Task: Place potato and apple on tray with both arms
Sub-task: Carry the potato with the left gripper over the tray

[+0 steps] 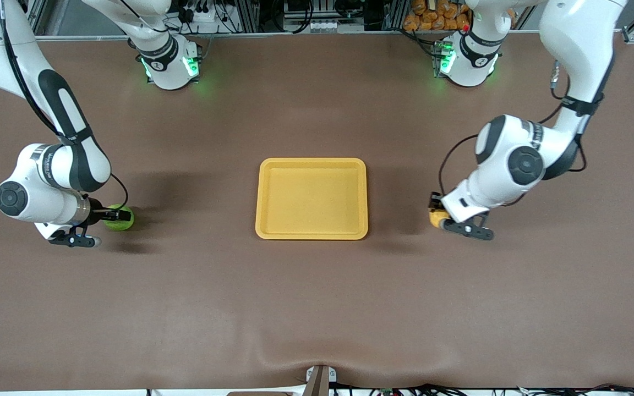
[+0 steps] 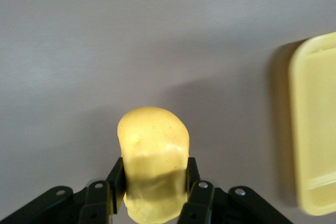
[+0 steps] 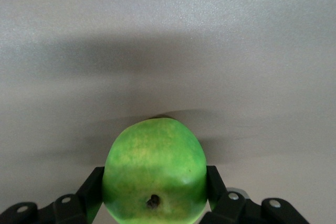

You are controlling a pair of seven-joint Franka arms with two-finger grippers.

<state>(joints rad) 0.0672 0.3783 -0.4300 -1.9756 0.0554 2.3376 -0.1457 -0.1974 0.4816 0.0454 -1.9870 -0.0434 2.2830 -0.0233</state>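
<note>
The yellow tray (image 1: 311, 165) lies at the middle of the table with nothing in it. My left gripper (image 1: 437, 215) is shut on the potato (image 1: 436, 218), a yellow-orange lump, beside the tray toward the left arm's end; its fingers (image 2: 116, 179) press both sides of the potato (image 2: 153, 150), and the tray's rim (image 2: 296, 129) shows nearby. My right gripper (image 1: 116, 215) is shut on the green apple (image 1: 120, 218) toward the right arm's end of the table. In the right wrist view the apple (image 3: 155, 177) sits between the fingers (image 3: 216, 183), stem dimple toward the camera.
The brown table mat (image 1: 317, 297) spreads wide around the tray. Both arm bases (image 1: 171, 66) stand at the table's edge farthest from the front camera, lit green. A bag of orange items (image 1: 432, 14) lies off the table past that edge.
</note>
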